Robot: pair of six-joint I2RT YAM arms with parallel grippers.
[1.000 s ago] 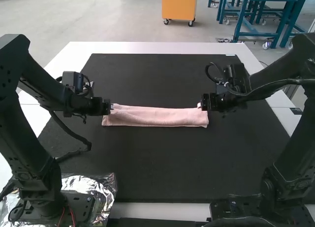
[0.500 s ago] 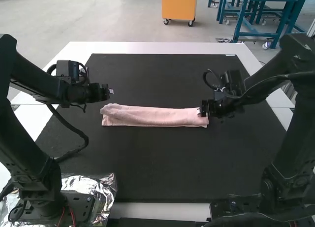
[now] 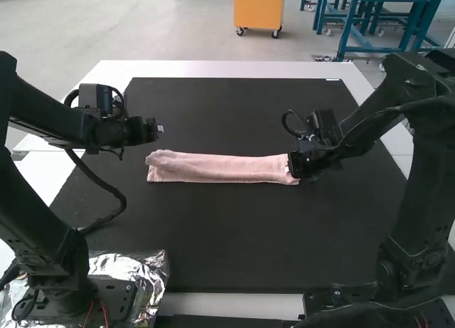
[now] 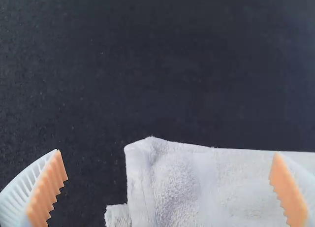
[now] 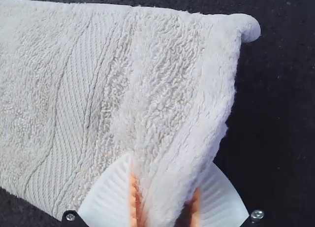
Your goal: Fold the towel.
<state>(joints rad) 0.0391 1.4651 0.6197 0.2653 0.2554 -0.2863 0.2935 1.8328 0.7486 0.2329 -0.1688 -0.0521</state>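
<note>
Towel (image 3: 220,168), pink terry, one, folded into a long narrow strip and laid crosswise on the black mat (image 3: 234,235), its right end at the right gripper (image 3: 291,166), its left end near the left gripper (image 3: 159,128). Detail from the right wrist view: a ribbed woven band (image 5: 74,104) near that end, a small rounded nub (image 5: 251,27) at one corner, and the right gripper (image 5: 171,160) closed on cloth, a ridge of it pinched between the orange pads (image 5: 133,202), with a dark gap beside one pad. Detail from the left wrist view: a squared end with a short tab (image 4: 118,215) jutting from beneath, and the left gripper (image 4: 167,152) with fingers wide apart, nothing held, one seen against the mat and the other against the towel. Supplied by the high view alone: the whole strip and both arms together. Obscured: part of the right end, behind the dark right gripper; the number of layers, not countable; the strip's middle, cut off in both wrist views. Edges: long sides nearly straight, left end slightly uneven. Surroundings: broad stretches of mat beyond and in front of the strip, white table (image 3: 227,68) along the far border, crinkled silver foil (image 3: 146,271) at the left arm's base
</note>
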